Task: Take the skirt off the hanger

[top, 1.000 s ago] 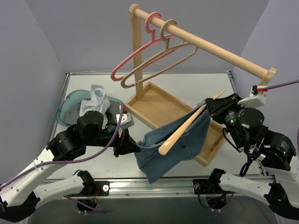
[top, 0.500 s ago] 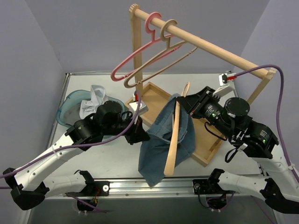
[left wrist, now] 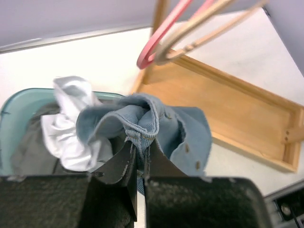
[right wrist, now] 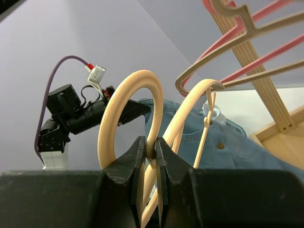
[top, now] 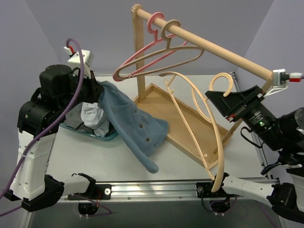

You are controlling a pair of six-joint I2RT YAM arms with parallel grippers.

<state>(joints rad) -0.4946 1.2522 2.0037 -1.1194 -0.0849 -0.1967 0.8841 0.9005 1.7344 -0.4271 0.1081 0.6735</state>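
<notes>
As matters stand, separation: the denim skirt (top: pixel 135 126) and the wooden hanger (right wrist: pixel 105 128) are well apart, with no cloth on the hanger; I judge the removal itself done.
Left fingers: the left gripper (left wrist: pixel 137 154) is clenched on a bunched, stitched edge of the skirt, held high over the left side of the worktop (top: pixel 95 161).
Right fingers: the right gripper (right wrist: pixel 151 147) is clamped on the neck of the hanger just under its hook; the hanger body hangs down toward the near edge.
Skirt position: it trails from the left fingers down and to the right, across the teal bin (left wrist: pixel 14 102), and its lower part hangs in the air above the worktop and the wooden tray's left edge.
Long axis: it runs from far-left at the fingers to near-centre at the free hem.
Nearer arm: left, the only one touching the skirt; the right arm is far off on the other side.
Key relation: the skirt's bulk lies below and right of the left fingers, so letting go here would probably drop it half over the bin rim.
Bin contents: a white garment (left wrist: pixel 71 123) and a grey one already lie inside.
Open room: bare worktop lies in front of the bin and left of the tray.
Edges to mind: the rack rail (top: pixel 223 50) with its two hangers is above and right; the tray rim is close to the hem.
</notes>
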